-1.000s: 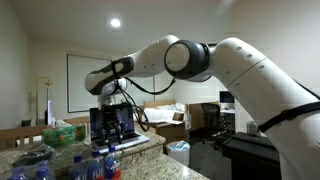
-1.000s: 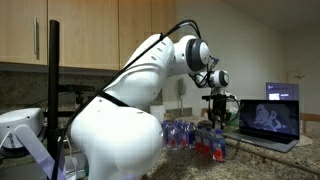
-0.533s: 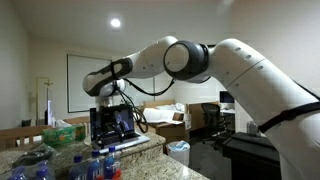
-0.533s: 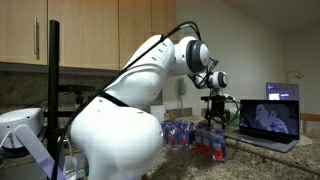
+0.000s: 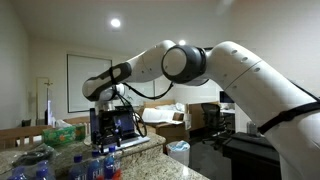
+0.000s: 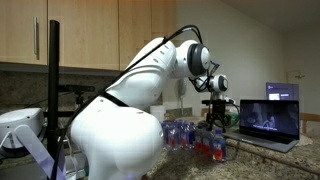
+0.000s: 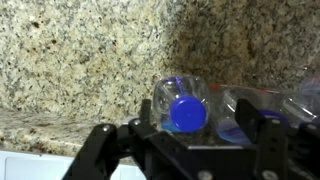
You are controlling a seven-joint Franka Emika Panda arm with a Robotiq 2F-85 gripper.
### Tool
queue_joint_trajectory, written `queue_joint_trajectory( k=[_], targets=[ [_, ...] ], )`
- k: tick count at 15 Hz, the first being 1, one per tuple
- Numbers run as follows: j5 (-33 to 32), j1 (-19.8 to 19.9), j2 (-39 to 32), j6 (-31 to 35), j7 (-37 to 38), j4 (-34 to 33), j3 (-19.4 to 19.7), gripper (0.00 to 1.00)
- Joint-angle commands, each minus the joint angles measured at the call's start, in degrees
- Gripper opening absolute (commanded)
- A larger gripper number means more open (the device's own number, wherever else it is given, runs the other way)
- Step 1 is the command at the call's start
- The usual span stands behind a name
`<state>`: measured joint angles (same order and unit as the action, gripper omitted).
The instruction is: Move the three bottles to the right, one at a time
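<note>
Both exterior views are dim and low in detail: in an exterior view two recessed ceiling lights burn as bright spots over a shadowy room, and in an exterior view the laptop screen [image 6: 268, 115] glows bluish-white beside warm, muted cabinets [image 6: 90, 35]. The wrist view is brighter and unevenly lit across the granite surface [image 7: 80, 60] but soft throughout. There the gripper [image 7: 185, 130] is a dark, out-of-focus mass along the bottom edge, and faint glare sits on the clear bottle [image 7: 185, 95].
</note>
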<state>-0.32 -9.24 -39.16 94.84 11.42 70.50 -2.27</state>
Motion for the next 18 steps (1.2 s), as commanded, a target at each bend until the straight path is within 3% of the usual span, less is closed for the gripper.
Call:
queue_joint_trajectory(
  k=[1,8,10,18],
  targets=[
    [-0.51,0.28,-0.41,1.21,-2.05,-0.72,-0.11,0.56],
    [-1.24,0.05,0.07,0.42,-1.69,-0.46,0.16,0.10],
    [-1.08,0.06,0.39,0.11,-1.21,-0.21,0.22,0.14],
    [2.87,1.33,3.43,-3.76,3.54,2.14,0.62,0.14]
  ],
)
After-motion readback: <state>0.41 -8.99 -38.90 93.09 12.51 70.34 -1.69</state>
